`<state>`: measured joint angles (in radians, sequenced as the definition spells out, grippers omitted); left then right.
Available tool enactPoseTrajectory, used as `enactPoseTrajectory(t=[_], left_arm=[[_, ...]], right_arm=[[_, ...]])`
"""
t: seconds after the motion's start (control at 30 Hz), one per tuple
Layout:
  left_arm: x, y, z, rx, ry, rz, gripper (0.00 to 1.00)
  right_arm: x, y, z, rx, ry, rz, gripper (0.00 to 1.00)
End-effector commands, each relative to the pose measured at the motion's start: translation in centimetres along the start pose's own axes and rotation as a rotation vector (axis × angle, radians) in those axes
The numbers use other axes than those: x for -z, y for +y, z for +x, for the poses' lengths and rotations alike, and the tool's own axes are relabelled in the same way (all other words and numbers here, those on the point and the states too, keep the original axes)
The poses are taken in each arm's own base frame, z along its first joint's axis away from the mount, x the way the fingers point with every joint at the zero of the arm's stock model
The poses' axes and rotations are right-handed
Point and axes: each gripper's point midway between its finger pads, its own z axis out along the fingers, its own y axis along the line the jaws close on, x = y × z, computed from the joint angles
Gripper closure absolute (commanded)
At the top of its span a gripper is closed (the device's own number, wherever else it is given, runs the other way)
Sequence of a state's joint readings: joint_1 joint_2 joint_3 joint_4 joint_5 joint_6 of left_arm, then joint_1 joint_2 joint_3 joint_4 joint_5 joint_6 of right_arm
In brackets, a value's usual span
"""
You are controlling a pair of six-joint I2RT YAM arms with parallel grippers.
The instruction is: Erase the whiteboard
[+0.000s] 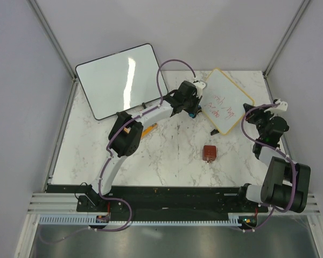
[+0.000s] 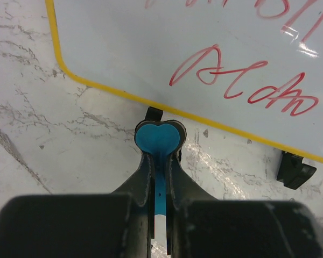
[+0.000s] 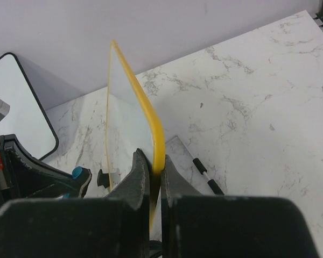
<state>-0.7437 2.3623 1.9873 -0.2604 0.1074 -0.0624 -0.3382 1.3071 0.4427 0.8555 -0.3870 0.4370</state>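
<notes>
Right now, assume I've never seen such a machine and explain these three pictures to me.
Two robot arms are bolted to a marble table. One picture looks down from above; the other two come from cameras on each wrist. The left gripper is shut on a blue-headed tool, near the small yellow-framed whiteboard with red writing. The right gripper pinches that board's frame. A larger black-framed whiteboard and a small red-brown block are also there.

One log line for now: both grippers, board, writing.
left gripper shut on blue pad, beside the whiteboard frame, off its face | right gripper shut on whiteboard frame | red writing unerased
</notes>
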Motion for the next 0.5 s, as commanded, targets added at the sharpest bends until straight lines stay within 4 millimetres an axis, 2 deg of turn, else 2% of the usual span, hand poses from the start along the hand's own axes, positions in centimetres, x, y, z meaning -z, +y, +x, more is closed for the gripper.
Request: enactPoseTrajectory(t=[0.0,0.17,0.23,0.27,0.33,0.47], left_arm=[[1.7,-0.7,-2.2,-0.011,-0.046,0.013,0.98],[1.5,-0.9,-1.7,-0.009,-0.035,0.02,0.98],[1.5,-0.8,-1.7,-0.008,-0.035,0.018,0.98],[1.5,-0.8,-1.6,-0.008,-0.032,0.02,0.98],[1.6,-0.9,-1.6,-0.009,-0.034,0.023,0.98],[1.8,-0.9,-1.9,-0.012,-0.041,0.022,0.98]], right_arm=[[-0.2,-5.6,-1.8,0.238,-0.051,0.219,1.0],[-0.2,-5.9,-1.0,0.237,-0.034,0.22,1.0],[0.4,-6.4,-0.3,0.24,-0.033,0.246,1.0],[0.5,-6.4,-0.7,0.259,-0.062,0.248,1.0],[1.1,-6.7,-0.3,0.284,-0.048,0.26,1.0],[2.0,-7.2,-0.6,0.295,-0.045,0.312,0.97]])
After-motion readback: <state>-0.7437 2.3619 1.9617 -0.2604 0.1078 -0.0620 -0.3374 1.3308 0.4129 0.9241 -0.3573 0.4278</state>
